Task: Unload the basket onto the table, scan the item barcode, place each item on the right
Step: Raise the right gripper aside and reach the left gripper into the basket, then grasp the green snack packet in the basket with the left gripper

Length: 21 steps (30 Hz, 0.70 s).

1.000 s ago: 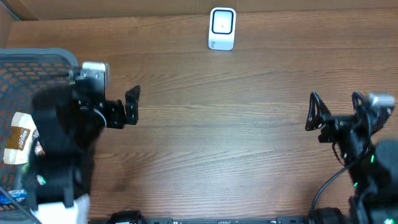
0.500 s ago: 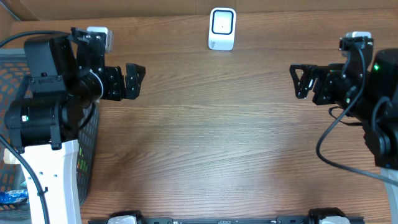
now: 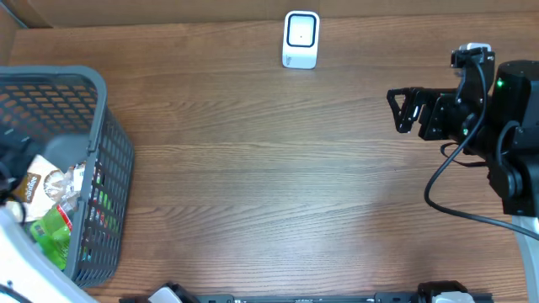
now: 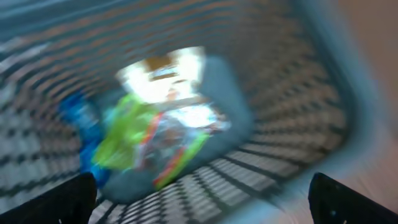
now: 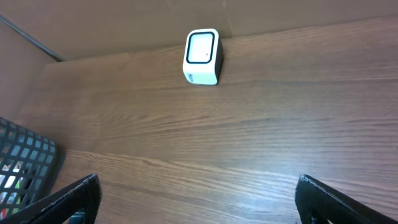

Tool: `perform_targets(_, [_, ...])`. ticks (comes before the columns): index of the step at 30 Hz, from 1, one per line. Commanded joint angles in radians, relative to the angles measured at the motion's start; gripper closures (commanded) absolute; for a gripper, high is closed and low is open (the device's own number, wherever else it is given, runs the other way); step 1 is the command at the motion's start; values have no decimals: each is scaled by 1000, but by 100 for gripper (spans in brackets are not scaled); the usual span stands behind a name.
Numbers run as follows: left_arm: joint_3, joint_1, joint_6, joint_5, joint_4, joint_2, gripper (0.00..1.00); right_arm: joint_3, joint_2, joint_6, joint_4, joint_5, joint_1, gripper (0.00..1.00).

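Note:
Several packaged items lie in the grey mesh basket (image 3: 101, 143) at the left: a green packet (image 3: 50, 231), a tan-and-white packet (image 3: 29, 181) and a clear wrapped one (image 3: 66, 181). The white barcode scanner (image 3: 301, 38) stands at the table's far edge, also in the right wrist view as the scanner (image 5: 202, 57). My left gripper (image 4: 205, 199) hangs open over the basket's inside, above the blurred green packet (image 4: 124, 134) and a blue item (image 4: 78, 115). It is partly visible in the overhead view. My right gripper (image 3: 401, 110) stands open and empty above bare table, pointing left.
The basket wall (image 4: 280, 124) surrounds the left gripper's view. A corner of the basket (image 5: 18, 162) shows at the left of the right wrist view. Brown cardboard walls line the table's far edge. The right arm's body (image 3: 505, 143) fills the right side.
My left arm has swung left off the table and to the edge of the overhead view, baring the basket. The right arm rose to the upper right, then edged slightly left. Both grippers stayed open.

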Motion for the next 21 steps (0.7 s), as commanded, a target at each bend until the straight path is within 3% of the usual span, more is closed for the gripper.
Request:
perform_targets(1, [-111, 143, -119, 24, -3, 93, 0, 27, 14, 2, -14, -8, 4, 0])
perform_targets(9, [-459, 197, -129, 50, 208, 185, 0, 27, 41, 2, -23, -8, 4, 0])
perform_targets(16, [-784, 196, -218, 50, 476, 185, 0, 27, 73, 2, -27, -9, 4, 0])
perform_targets(21, [-900, 195, -218, 43, 622, 186, 11, 27, 87, 2, -26, -23, 4, 0])
